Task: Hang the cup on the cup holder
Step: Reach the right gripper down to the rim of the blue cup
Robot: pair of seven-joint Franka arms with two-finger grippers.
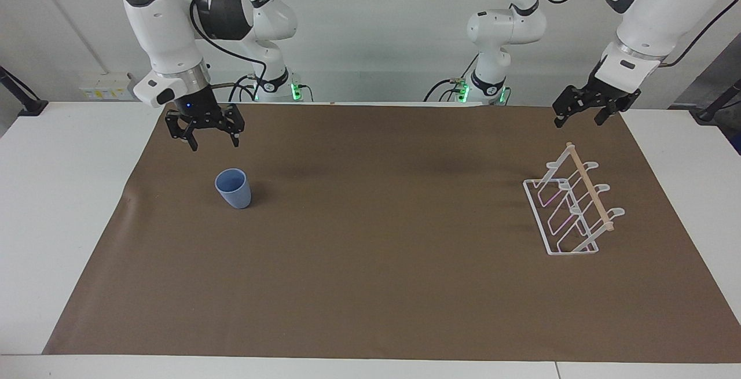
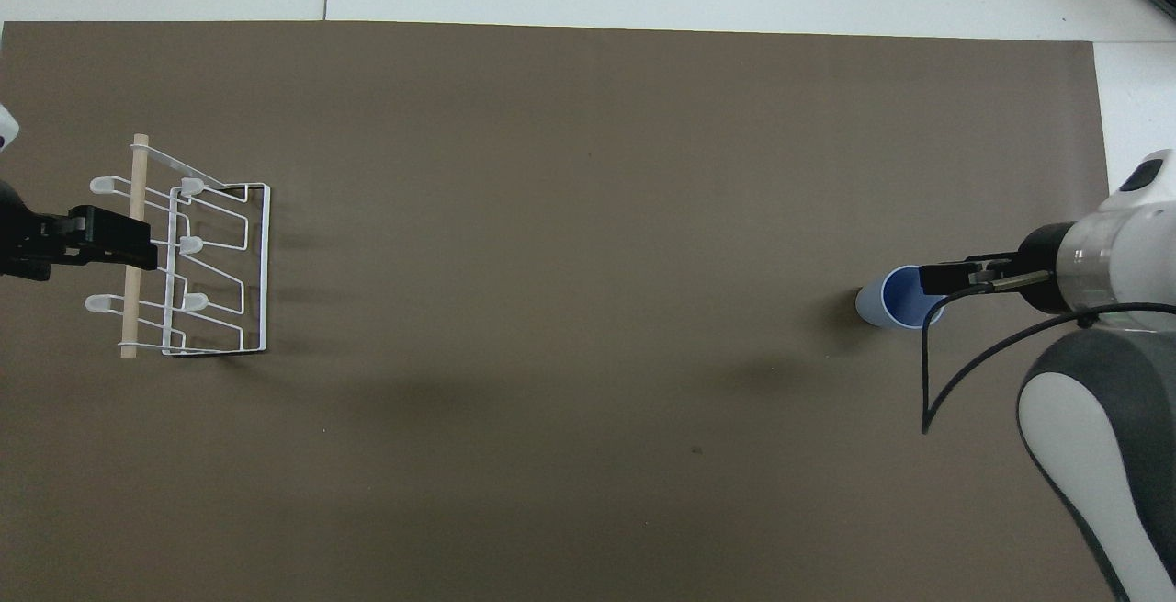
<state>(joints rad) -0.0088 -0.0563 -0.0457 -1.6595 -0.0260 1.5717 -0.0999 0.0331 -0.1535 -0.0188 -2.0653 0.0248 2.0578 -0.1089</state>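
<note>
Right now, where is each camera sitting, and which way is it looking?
Facing view: high across the table, looking at the robots; both arms show, right gripper raised above the cup, left gripper waiting above the cup holder.
Overhead view: high above the robots' end, looking steeply down; the right gripper and left gripper reach in.
Both show the cup, cup holder and brown mat.
</note>
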